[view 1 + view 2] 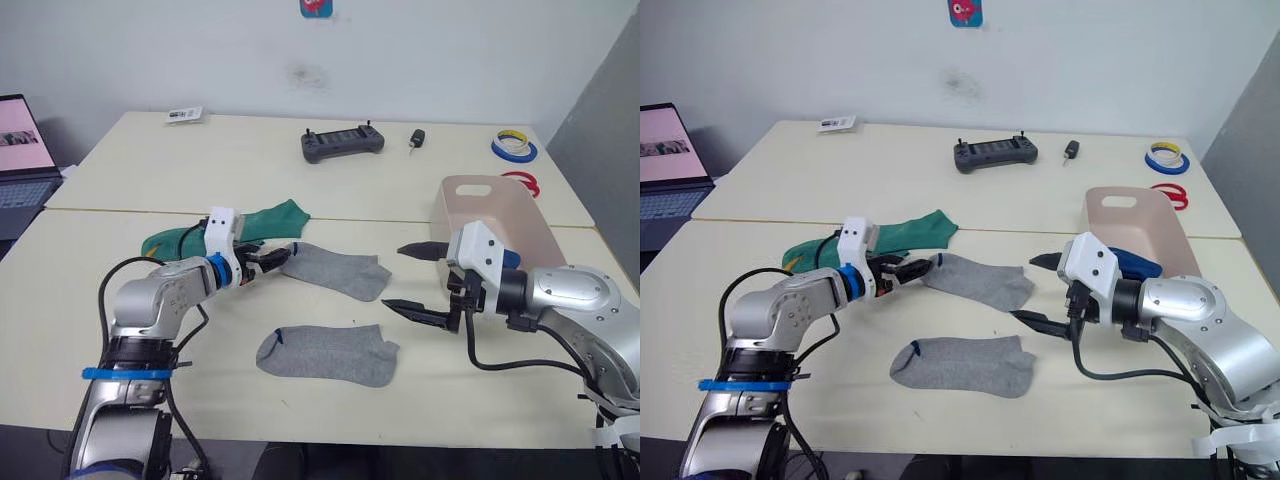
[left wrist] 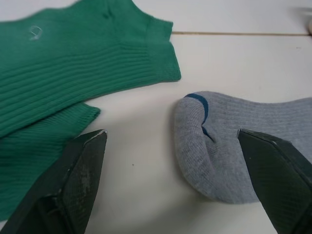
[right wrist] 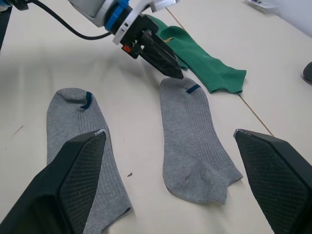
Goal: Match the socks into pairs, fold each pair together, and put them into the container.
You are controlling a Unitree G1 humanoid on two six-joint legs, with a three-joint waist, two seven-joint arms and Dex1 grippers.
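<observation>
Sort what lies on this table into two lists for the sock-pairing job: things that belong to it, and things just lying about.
Belongs to the job:
two grey socks
green socks
dark blue sock in the container
container

Just lying about:
handheld controller
car key
tape rolls
laptop
small card

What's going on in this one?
A humanoid robot is sorting socks. Its left end effector is open at the toe of the farther grey sock, beside the green socks. The right end effector hovers open, holding nothing. The nearer grey sock lies flat. A dark blue item sits in the container.
</observation>
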